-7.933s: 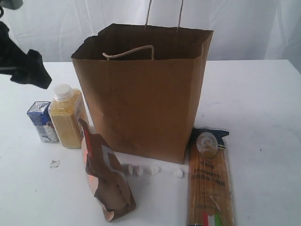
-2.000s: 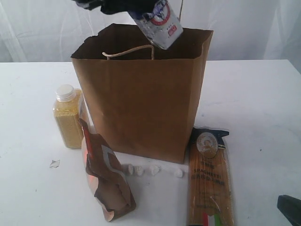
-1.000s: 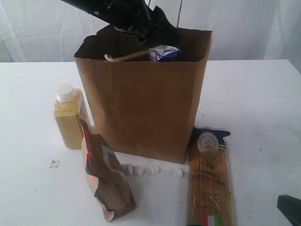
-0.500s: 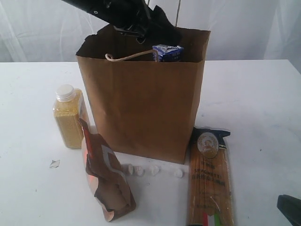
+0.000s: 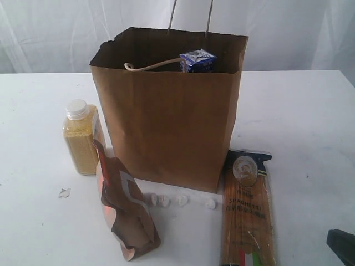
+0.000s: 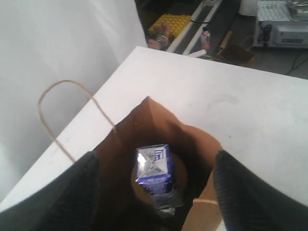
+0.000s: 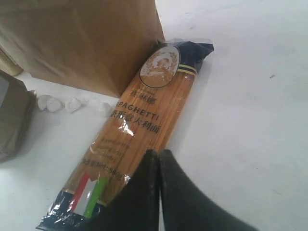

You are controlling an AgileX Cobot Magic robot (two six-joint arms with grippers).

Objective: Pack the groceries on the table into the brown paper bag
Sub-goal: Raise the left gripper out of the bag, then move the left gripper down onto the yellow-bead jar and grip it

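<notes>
The brown paper bag (image 5: 169,122) stands upright in the middle of the table (image 5: 299,122). The small blue-white carton (image 5: 197,60) is inside it, its top poking above the rim. In the left wrist view my left gripper (image 6: 156,160) hangs open above the carton (image 6: 152,168), fingers (image 6: 72,192) wide apart. The yellow-filled bottle (image 5: 81,138) stands left of the bag. The foil pouch (image 5: 125,208) lies in front of the bottle. The spaghetti packet (image 5: 247,208) lies at the bag's right front. My right gripper (image 7: 159,153) is shut and empty, beside the spaghetti packet (image 7: 149,120). Both jars are out of view.
Small white crumbs (image 5: 180,200) lie along the bag's front base, and one scrap (image 5: 64,193) sits left of the pouch. The bag's near handle (image 5: 152,65) droops inside the opening. White curtains hang behind the table.
My left arm has let go of the carton and lifted out of the exterior view. The carton stays in the bag. The right gripper has moved down.
</notes>
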